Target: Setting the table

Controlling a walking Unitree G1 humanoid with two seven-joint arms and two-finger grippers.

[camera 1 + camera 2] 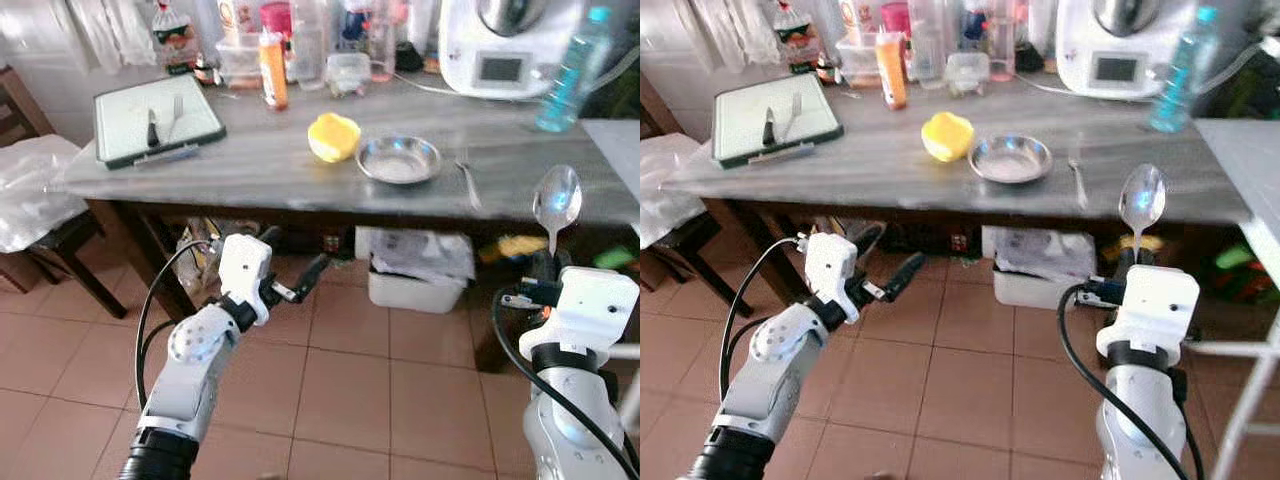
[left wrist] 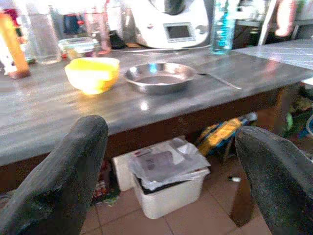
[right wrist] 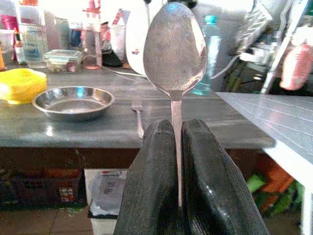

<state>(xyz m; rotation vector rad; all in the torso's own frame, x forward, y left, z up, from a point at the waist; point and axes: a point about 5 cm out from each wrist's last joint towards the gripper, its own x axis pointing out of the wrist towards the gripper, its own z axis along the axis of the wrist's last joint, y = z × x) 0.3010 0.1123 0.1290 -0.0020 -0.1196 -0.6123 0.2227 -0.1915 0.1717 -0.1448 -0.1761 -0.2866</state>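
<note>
Two claws move near the surface (image 1: 300, 165): the right claw (image 1: 549, 262) pinches a spoon (image 1: 556, 200) upright for laying right of the fork (image 1: 468, 182), while the left claw (image 1: 290, 265) hangs spread, holding nothing.

You lose the spoon (image 3: 174, 49) handle where it sinks between the right gripper (image 3: 177, 128) fingers; its lower end is hidden. The bottles (image 1: 272, 62) far beyond the left gripper (image 2: 171, 132) fingers are blurred, labels unreadable, and the white appliance (image 1: 505, 40) is cut off.
</note>
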